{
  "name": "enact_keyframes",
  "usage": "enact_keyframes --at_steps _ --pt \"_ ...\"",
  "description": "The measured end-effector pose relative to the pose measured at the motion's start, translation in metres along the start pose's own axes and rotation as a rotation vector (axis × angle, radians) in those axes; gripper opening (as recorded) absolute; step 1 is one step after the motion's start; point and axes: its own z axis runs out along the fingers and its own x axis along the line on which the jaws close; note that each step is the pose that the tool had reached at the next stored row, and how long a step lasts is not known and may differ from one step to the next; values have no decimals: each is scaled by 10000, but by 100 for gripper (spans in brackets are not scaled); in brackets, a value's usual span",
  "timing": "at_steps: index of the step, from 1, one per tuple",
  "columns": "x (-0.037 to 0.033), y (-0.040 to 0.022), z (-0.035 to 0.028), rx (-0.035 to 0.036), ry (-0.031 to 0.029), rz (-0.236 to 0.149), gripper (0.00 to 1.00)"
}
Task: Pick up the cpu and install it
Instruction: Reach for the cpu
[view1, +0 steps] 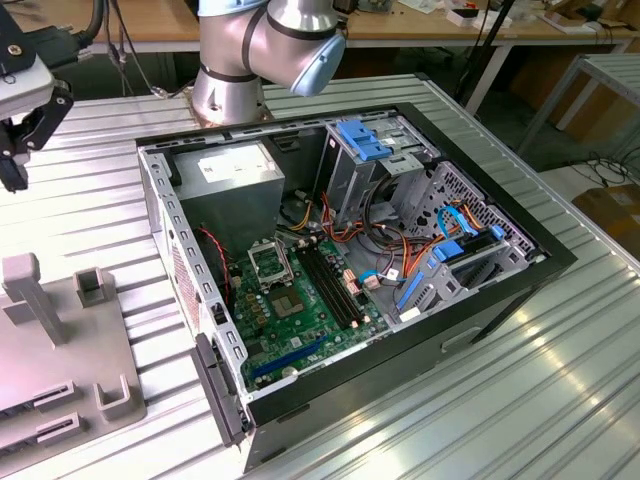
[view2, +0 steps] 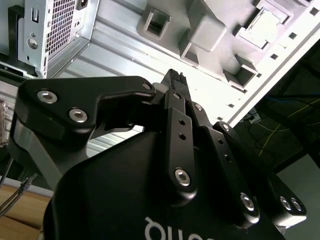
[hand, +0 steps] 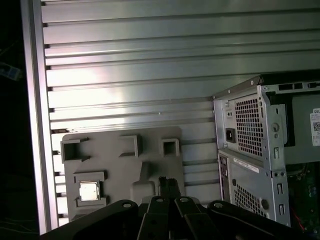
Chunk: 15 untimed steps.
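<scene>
The cpu (hand: 89, 190) is a small pale silver square lying flat in a pocket of a grey fixture plate (hand: 150, 150). In the second wrist view the cpu (view2: 265, 22) lies in the same kind of recess. My gripper (hand: 169, 181) hangs well above the plate with its black fingers pressed together and nothing between them; its tips (view2: 175, 76) touch. In the exterior view the gripper (view1: 14, 172) is at the far left, apart from the open computer case (view1: 160, 200). A silver-framed socket (view1: 268, 262) sits on the green motherboard (view1: 300, 320).
The fixture plate (view1: 60, 370) carries upright grey blocks and several pockets. Inside the case are a grey power-supply box (view1: 232, 172), black memory slots (view1: 330, 285), cables and blue drive clips (view1: 362, 138). The ribbed metal table (view1: 500, 400) lies around the case.
</scene>
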Motion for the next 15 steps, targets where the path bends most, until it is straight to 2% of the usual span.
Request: enact_keyframes --at_steps 2,7,15 --pt "43 -14 -1 0 -1 0 11" --pt "268 -49 -6 -1 -1 0 11" --pt "586 -106 -11 -1 -1 -1 11"
